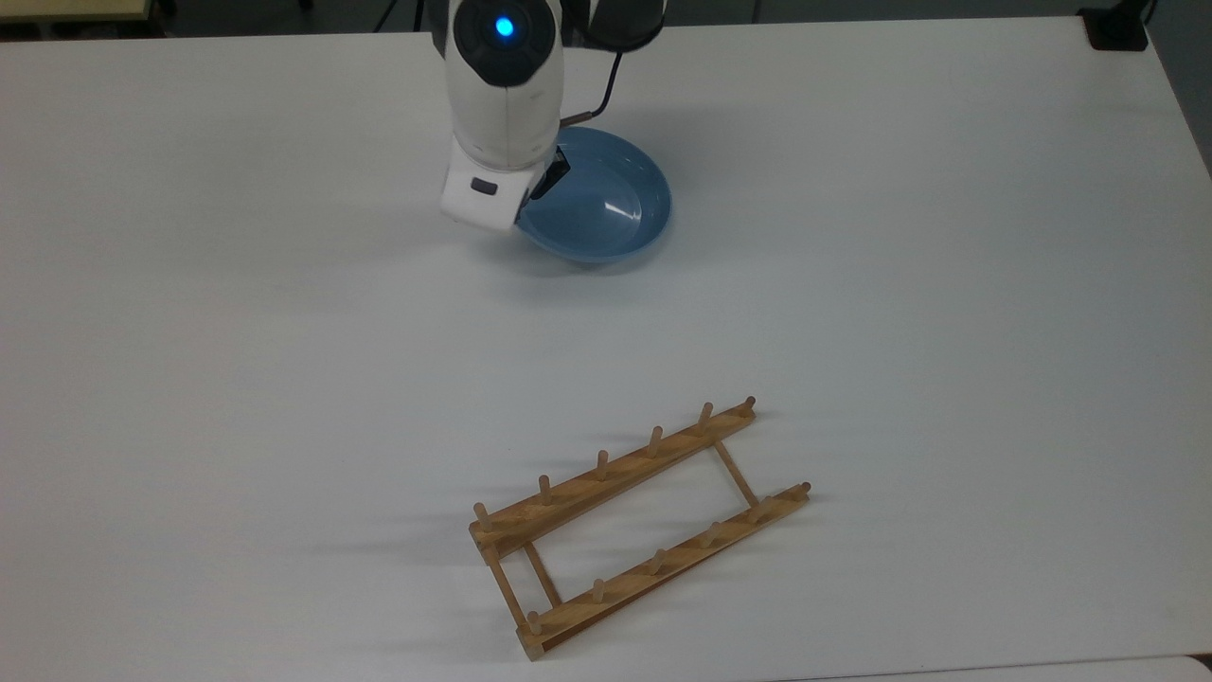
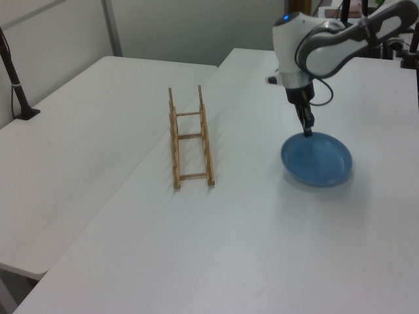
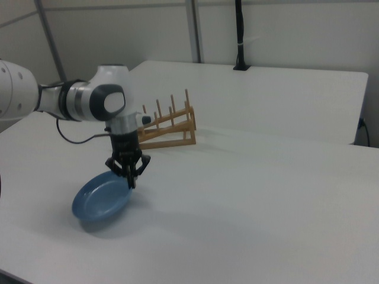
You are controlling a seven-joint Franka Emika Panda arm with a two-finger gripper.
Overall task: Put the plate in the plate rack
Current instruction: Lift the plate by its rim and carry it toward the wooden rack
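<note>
Franka Panda arm (image 3: 89,100): glossy white rounded housings joined by dark grey to black joint bands, with a round black cap carrying a lit blue indicator light (image 1: 504,26) on the wrist segment. White box-shaped hand block (image 1: 483,194) bearing a small dark oblong marking, ending in a black gripper (image 3: 131,175) with two slim black fingers. One thin black cable (image 1: 606,90) loops in an arc beside the wrist.

White table (image 1: 284,379); black pole (image 2: 14,75) clamped on neighbouring table (image 2: 72,124).
</note>
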